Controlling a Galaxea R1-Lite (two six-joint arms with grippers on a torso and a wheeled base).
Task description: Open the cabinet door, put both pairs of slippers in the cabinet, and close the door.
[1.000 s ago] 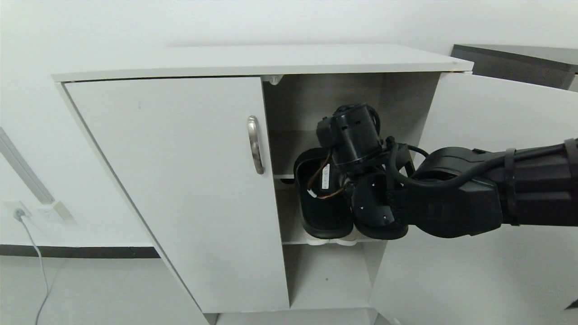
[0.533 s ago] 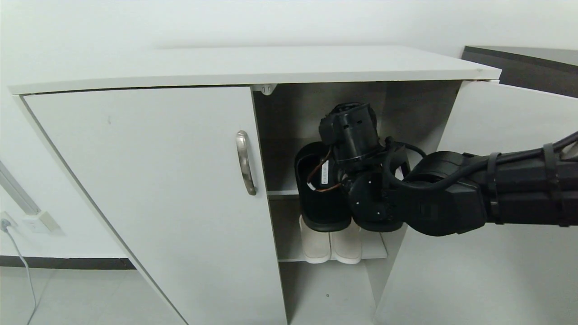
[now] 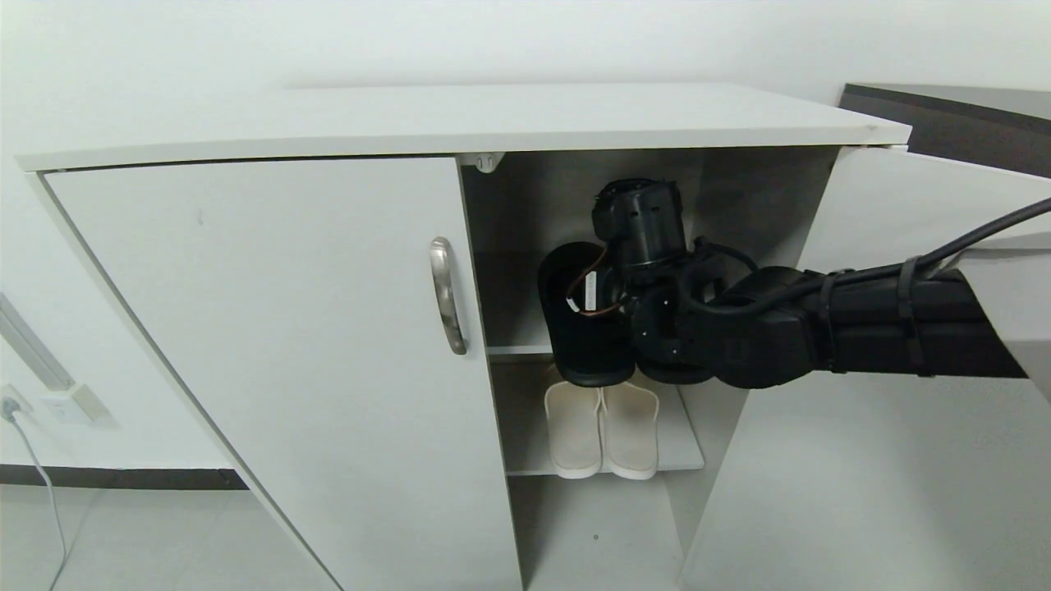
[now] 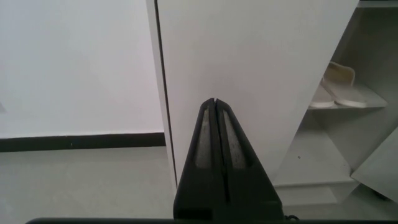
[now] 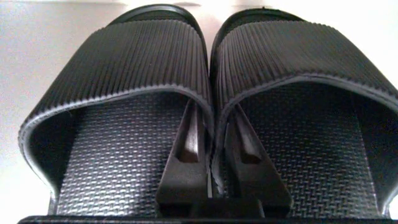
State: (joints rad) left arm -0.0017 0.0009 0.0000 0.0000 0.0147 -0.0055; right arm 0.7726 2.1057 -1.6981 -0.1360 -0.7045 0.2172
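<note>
Two ribbed black slippers (image 5: 143, 81) | right pincer (image 5: 214, 107) pinches both | left pincer (image 4: 214, 102) pressed together

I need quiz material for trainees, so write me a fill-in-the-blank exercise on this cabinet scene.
1. The right gripper has its jaws shut on a pair of slippers that is ____ in colour.
2. The white slippers lie on a shelf ____ that held pair.
3. Of the two doors of the cabinet, the ____ one stands open.
4. The left gripper has its jaws ____, with nothing between them.
Missing words: black; below; right; shut.
</note>
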